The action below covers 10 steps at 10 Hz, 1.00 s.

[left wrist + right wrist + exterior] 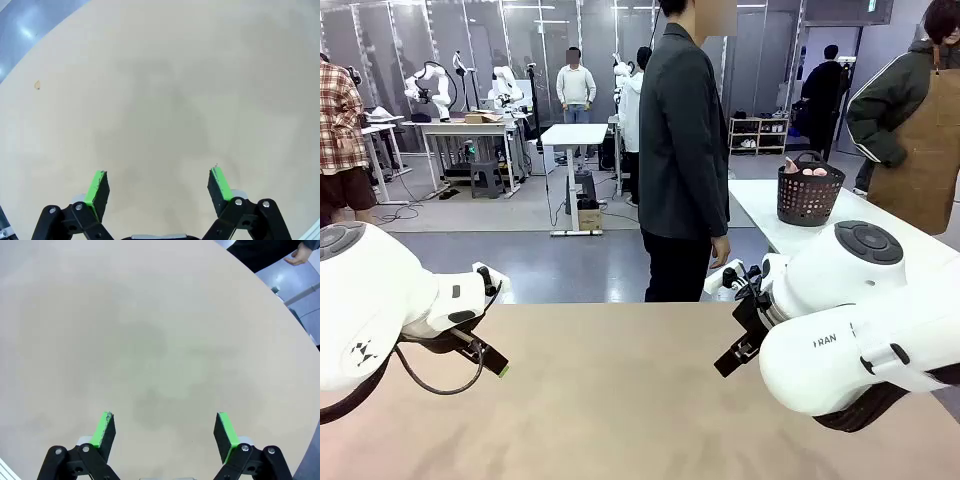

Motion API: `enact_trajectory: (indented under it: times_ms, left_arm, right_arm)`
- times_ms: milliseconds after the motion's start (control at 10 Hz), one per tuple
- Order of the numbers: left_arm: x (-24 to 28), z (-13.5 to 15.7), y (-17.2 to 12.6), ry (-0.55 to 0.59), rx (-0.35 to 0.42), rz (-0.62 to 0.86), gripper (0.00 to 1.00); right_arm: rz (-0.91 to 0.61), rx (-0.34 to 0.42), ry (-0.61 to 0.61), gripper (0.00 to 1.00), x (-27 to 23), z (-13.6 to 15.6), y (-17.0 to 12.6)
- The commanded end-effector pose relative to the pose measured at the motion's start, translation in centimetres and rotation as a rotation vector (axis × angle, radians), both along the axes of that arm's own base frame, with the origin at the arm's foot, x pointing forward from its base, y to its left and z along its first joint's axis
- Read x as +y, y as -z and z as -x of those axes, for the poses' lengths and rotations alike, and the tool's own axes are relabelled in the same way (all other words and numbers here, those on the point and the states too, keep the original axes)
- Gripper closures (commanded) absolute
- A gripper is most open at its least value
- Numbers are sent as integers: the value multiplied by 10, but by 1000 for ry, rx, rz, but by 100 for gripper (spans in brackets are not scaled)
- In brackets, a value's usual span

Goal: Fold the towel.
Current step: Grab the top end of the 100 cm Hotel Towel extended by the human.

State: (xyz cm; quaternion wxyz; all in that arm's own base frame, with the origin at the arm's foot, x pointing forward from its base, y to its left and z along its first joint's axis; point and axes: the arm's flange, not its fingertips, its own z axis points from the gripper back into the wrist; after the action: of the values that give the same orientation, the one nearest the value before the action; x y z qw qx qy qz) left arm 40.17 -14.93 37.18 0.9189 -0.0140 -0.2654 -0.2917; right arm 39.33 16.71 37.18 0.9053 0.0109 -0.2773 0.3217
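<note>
Nearest, the left pincer (158, 174) and right pincer (164, 416) both hang with jaws spread wide, gripping nothing, above the bare tan desk (620, 400). Beyond its far edge a person (682, 150) stands side-on. Farther right, a dark basket (810, 200) on a second, white desk (760, 215) holds something salmon-pink, likely the towel (808, 171). If it arrives bunched or off-centre, either pincer could miss an edge or pinch several layers.

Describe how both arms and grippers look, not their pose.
Glossy white rounded shells on the left arm and right arm; the right arm carries dark FRAN lettering and a dark round cap. A black cable loops under the left arm. The left gripper and right gripper are black, with linked fingers, silver pivot pins and bright green pads.
</note>
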Motion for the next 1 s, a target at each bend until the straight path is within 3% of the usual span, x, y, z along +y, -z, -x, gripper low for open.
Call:
enact_trajectory:
  times_ms: [0, 900]
  left_arm:
    - [0, 0, 0, 1, 0, 0, 0]
    - [0, 0, 0, 1, 0, 0, 0]
  right_arm:
    - [0, 0, 0, 0, 0, 0, 0]
    - [0, 0, 0, 0, 0, 0, 0]
